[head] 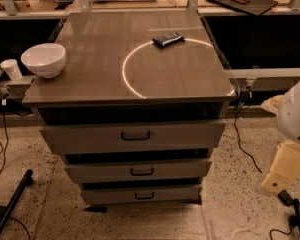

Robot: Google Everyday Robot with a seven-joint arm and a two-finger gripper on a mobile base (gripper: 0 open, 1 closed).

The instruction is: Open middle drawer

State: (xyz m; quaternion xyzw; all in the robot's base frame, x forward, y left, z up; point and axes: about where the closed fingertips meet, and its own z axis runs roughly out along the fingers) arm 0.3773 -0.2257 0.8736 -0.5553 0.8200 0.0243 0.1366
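Note:
The grey drawer cabinet stands in the centre of the camera view with three drawers. The middle drawer [140, 170] has a low, wide front and a small black bar handle [142, 172]. Its front lines up with the drawers above and below. My gripper [282, 171] is at the right edge, on a cream link below a white rounded joint [297, 111]. It hangs to the right of the cabinet at about the middle drawer's height, and is well apart from the cabinet.
The taller top drawer [135, 136] and narrow bottom drawer [142, 195] frame the middle one. On the cabinet top are a white bowl [43, 59] and a dark packet [167, 39]. A white cup [11, 69] stands at the left. Cables [290, 204] lie on the floor.

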